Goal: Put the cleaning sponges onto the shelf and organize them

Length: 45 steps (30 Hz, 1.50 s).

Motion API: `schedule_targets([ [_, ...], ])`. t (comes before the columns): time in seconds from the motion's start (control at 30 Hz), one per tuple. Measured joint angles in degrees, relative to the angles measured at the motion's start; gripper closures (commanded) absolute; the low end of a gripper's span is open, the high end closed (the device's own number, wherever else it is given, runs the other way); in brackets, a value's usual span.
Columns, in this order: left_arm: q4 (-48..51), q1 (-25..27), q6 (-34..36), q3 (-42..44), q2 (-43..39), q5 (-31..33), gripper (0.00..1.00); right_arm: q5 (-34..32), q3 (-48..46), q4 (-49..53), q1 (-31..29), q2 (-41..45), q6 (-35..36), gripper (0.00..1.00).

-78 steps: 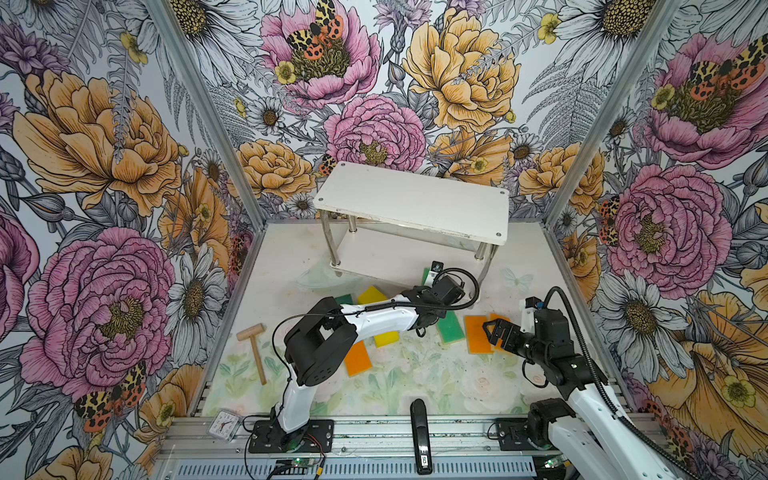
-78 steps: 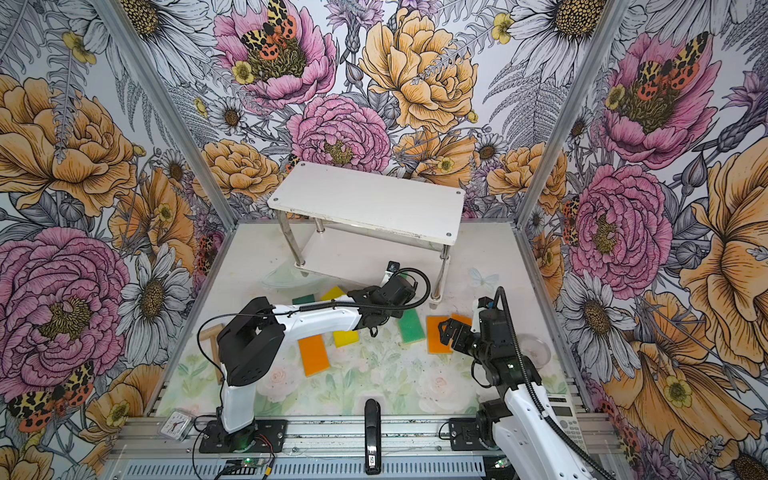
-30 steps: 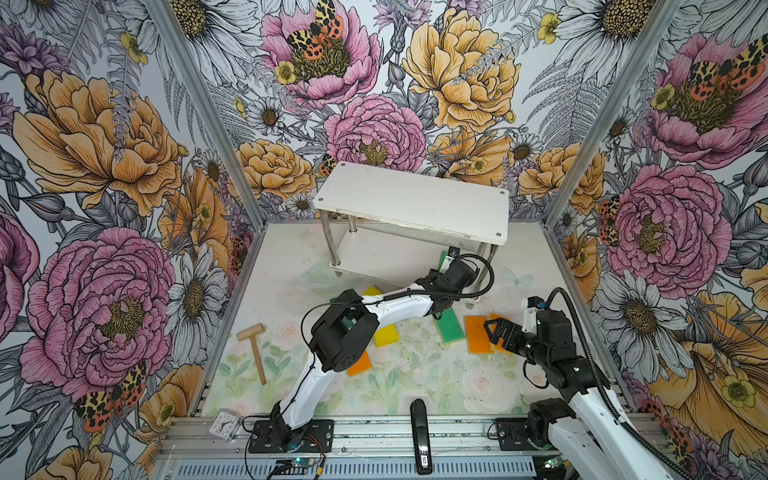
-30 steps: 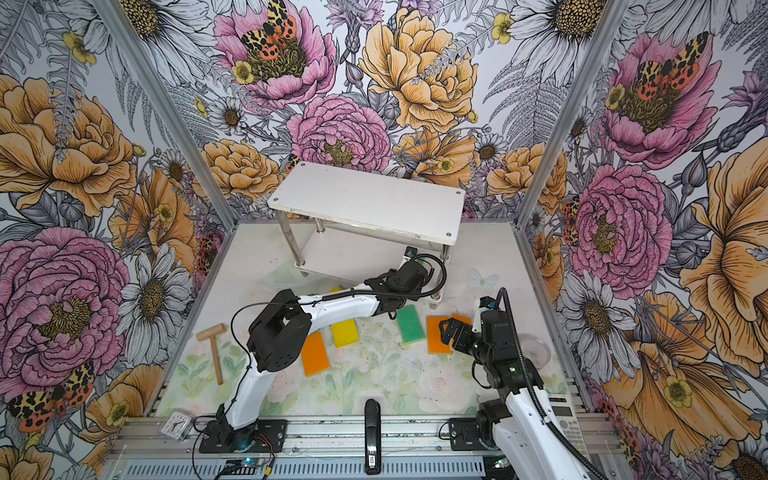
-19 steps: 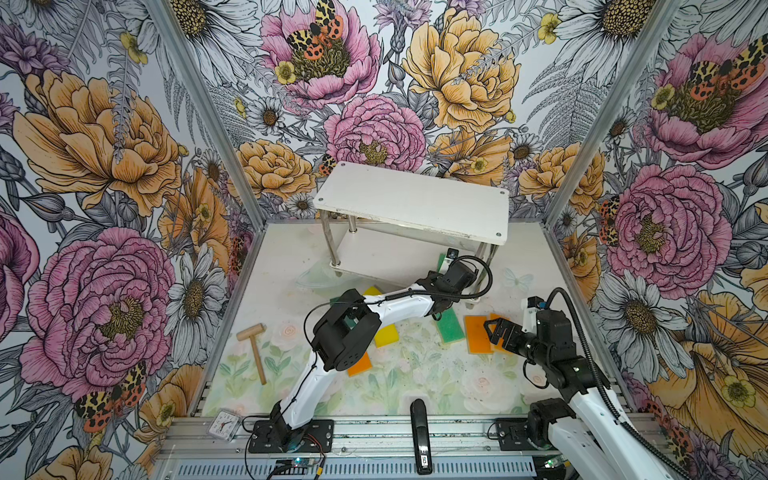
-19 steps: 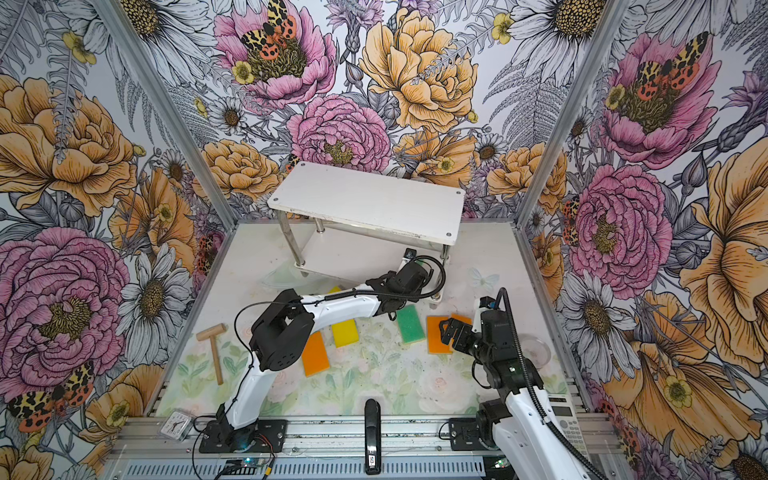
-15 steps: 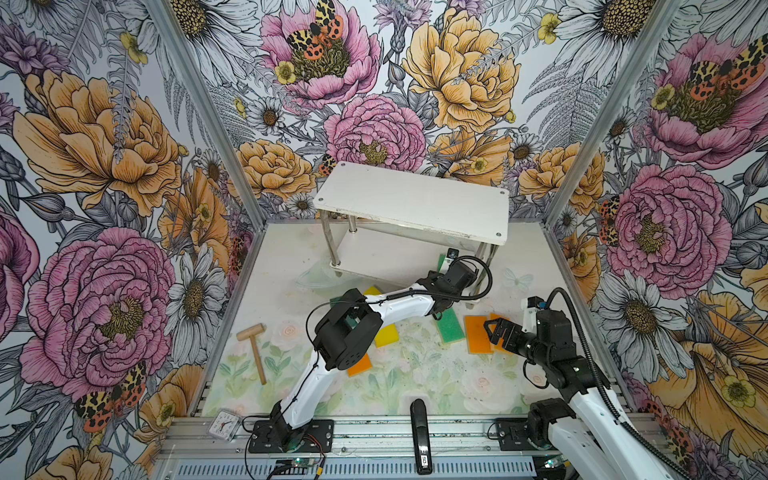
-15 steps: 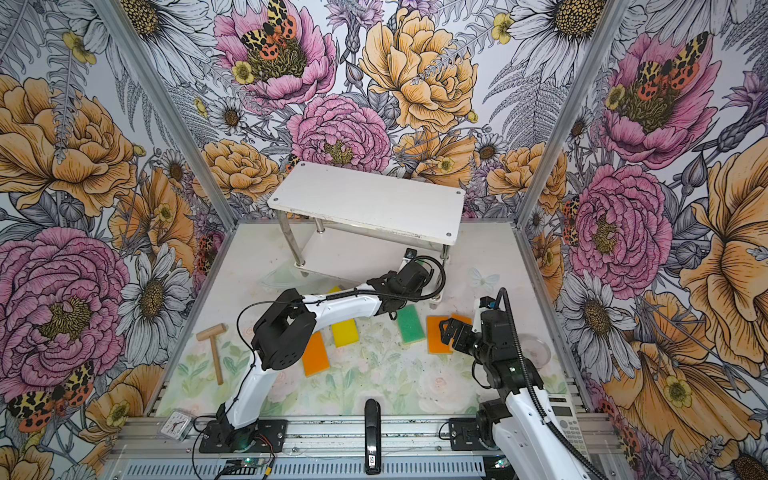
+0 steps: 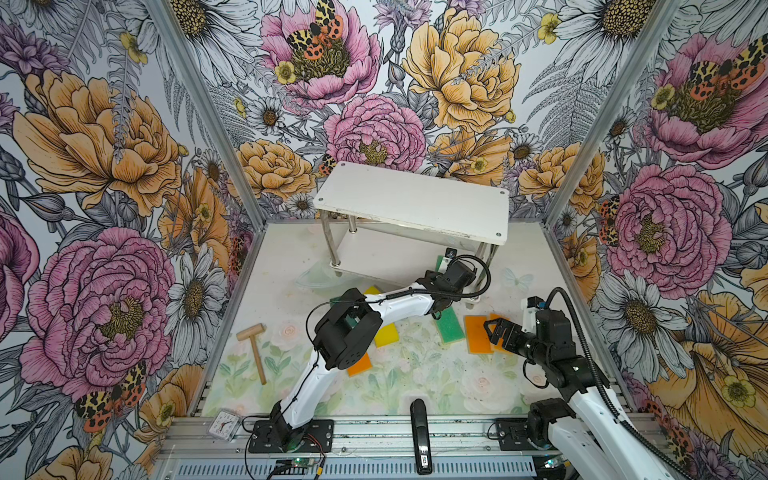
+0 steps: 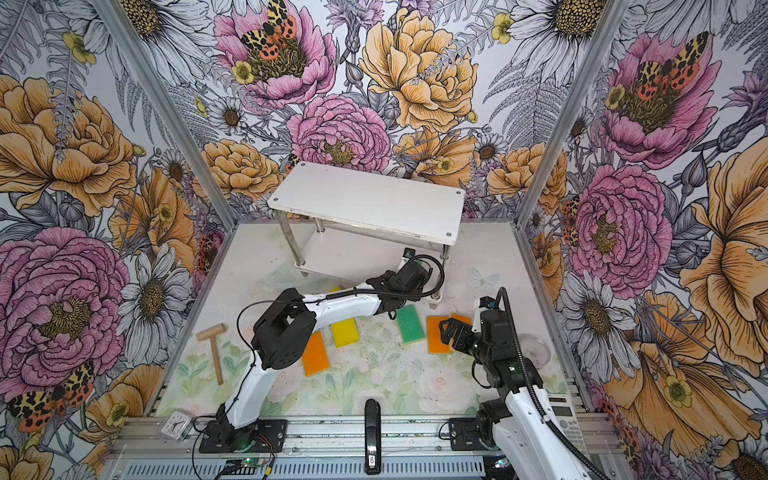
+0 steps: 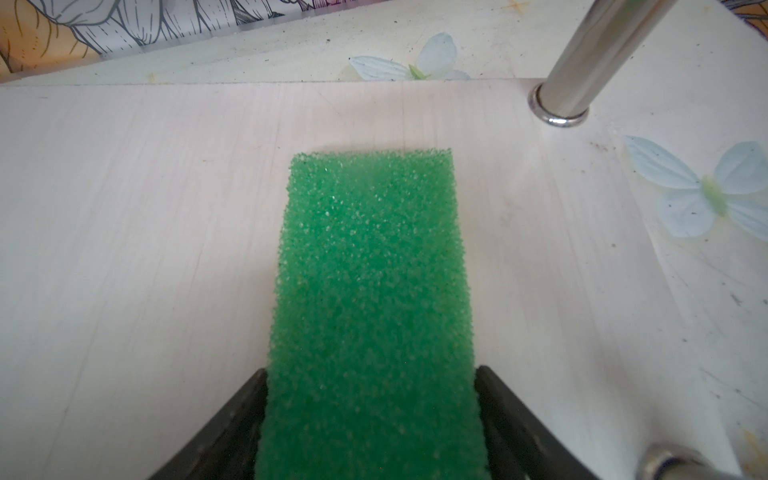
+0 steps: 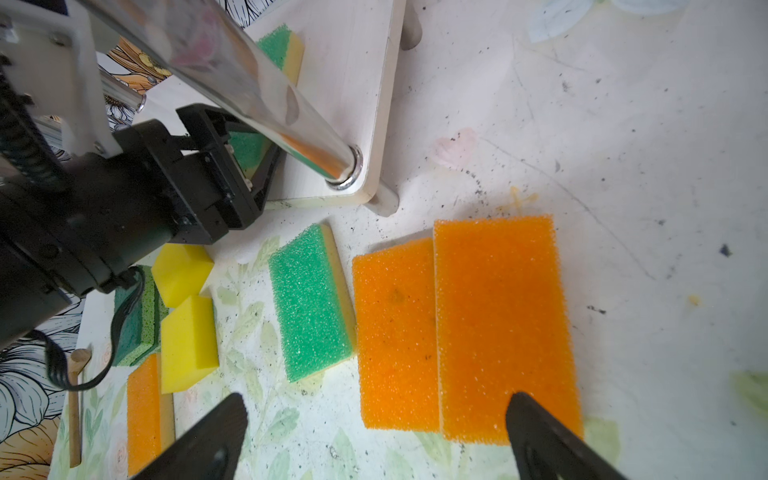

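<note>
Small two-tier shelf of white boards on chrome posts [image 9: 411, 203] at far centre of the floral-printed surface [image 9: 415, 382].

Left end effector [image 11: 370, 370] reaching in under the top board, at the right end of the lower board [image 11: 145, 208]. Between its black fingers [image 11: 232, 424]: light green rectangular foam sponge with a pale yellow underlayer [image 11: 370, 270]. Lying flat on the lower board, long axis near to far, just left of the right-hand chrome post [image 11: 582, 54]. Fingers flanking the sponge's near end, against or just beside its long edges. Cannot tell whether pinching it or clear of it.

Right end effector [image 12: 376, 405] hovering over the near right of the surface, fingers spread wide, nothing between them. Directly below: first orange rectangular foam sponge [image 12: 498, 324] and second orange sponge [image 12: 395, 332], touching along their long edges.

Second light green sponge [image 12: 311, 307] just left of that pair, flat on the surface, near the shelf's near-right foot.

Further left, partly under the left arm:
- two thick plain yellow foam blocks [image 12: 187, 340]
- dark green sponge [image 12: 135, 320]
- third orange sponge [image 10: 316, 353], nearest of the group

Wooden mallet [image 9: 253, 349] at near left, well apart from the sponges.
</note>
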<state>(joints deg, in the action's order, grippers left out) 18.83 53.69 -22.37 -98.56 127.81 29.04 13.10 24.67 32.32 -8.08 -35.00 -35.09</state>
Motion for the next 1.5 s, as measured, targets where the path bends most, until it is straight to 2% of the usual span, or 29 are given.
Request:
schedule_targets([
  [0.77, 0.1, -0.1, -0.2, 0.4, -0.7, -0.9, 0.20, 0.0, 0.0, 0.0, 0.0, 0.2, 0.0, 0.00],
  [1.27, 0.3, 0.0, -0.1, 3.8, -5.0, -0.8, 0.16, 0.2, -0.1, 0.0, 0.0, 0.5, 0.0, 0.00],
  [1.5, 0.2, 1.7, 0.5, 6.6, -8.5, 0.9, 0.14, 0.2, -0.1, 0.0, 0.0, 0.5, 0.0, 0.00],
])
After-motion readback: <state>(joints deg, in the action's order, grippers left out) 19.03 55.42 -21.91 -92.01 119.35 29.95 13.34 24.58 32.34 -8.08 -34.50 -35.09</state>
